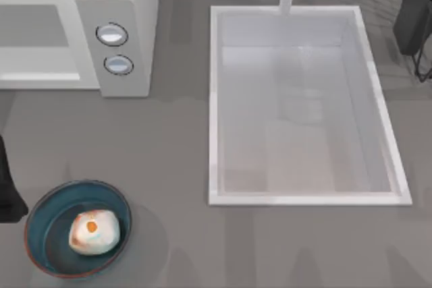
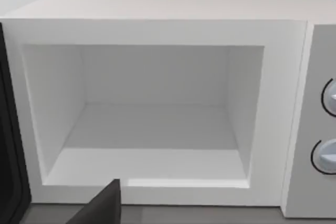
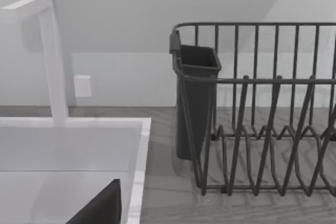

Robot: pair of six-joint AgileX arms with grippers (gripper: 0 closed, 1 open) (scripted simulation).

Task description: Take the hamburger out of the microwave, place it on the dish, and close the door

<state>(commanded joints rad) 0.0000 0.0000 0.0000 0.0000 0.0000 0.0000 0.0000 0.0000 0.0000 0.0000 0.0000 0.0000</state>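
Hamburger (image 1: pixel 94 231) sits in dish (image 1: pixel 40 224), microwave (image 2: pixel 157 30) gapes empty; door awaits closing, hand states cannot be told.

The setting was a rendered kitchen counter. A grey worktop (image 1: pixel 169 166) held a boxy microwave (image 1: pixel 128 25) with two round knobs, a white rectangular sink (image 1: pixel 212 133) with a tap (image 3: pixel 50 56) set into the counter, and a dark wire dish rack (image 3: pixel 262 108) with a cutlery holder (image 3: pixel 194 103) beside the sink.
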